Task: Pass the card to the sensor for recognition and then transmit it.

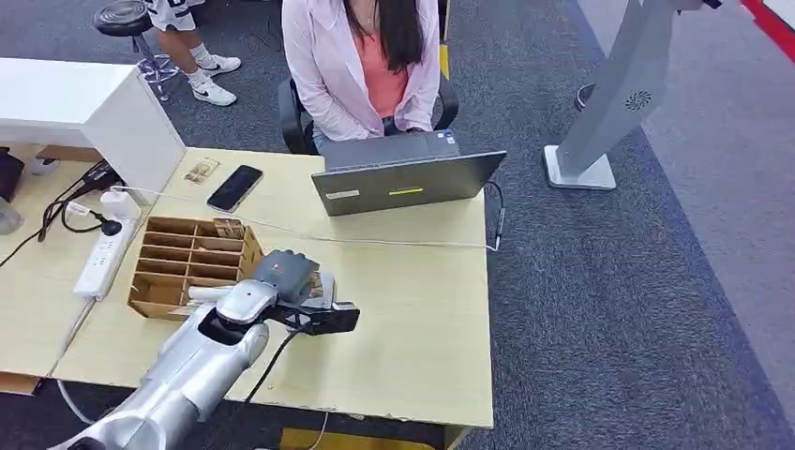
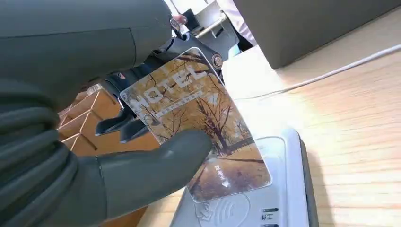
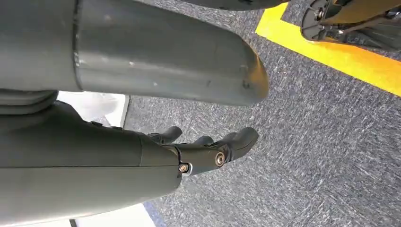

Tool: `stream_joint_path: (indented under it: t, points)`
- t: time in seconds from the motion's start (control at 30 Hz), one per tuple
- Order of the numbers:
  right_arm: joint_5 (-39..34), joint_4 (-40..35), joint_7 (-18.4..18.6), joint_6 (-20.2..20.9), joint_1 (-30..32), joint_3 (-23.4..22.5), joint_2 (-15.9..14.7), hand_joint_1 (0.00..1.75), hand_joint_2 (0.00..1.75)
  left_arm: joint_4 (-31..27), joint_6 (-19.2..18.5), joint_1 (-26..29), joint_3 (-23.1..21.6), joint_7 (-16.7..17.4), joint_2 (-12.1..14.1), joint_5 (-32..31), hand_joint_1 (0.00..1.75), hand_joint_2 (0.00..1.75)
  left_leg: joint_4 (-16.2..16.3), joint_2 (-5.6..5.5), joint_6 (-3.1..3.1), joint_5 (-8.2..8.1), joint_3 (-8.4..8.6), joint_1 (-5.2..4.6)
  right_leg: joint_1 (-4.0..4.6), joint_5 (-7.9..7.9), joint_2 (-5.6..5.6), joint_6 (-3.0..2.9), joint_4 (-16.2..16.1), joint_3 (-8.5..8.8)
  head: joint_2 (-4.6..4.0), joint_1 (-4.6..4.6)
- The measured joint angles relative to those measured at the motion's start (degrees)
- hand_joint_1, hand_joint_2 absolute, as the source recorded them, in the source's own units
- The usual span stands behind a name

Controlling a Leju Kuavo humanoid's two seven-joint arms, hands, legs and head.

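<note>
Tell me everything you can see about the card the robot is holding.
The card is a flat, glossy rectangle with rounded corners, plastic by its look, printed with bare autumn trees in golden brown, the word HOTEL in pale letters and small script near one end. The left hand holds it tilted, thumb pressed on its face and dark fingers behind. Its lower end hangs just over the white card reader on the desk; whether they touch is unclear.
</note>
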Motion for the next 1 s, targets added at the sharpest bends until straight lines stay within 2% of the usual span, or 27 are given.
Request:
stream_joint_path:
  t: [0.3,1.0]
  points:
    - [0.1,0.0,0.0,0.0,0.0,0.0,0.0,0.00,0.00,2.0,-0.1,-1.1,-1.1,-0.1,0.0,0.1,1.75,1.75,0.0,0.00,0.00,0.01,0.20,0.00,0.00,0.02,0.00,0.00,0.0,0.21,0.00,0.02]
    - [0.1,0.0,0.0,0.0,0.0,0.0,0.0,0.00,0.00,2.8,-0.1,-1.4,-2.0,-0.1,0.0,0.1,1.75,1.75,0.0,0.00,0.00,0.01,0.24,0.00,0.00,0.02,0.00,0.00,0.0,0.25,0.00,0.00]
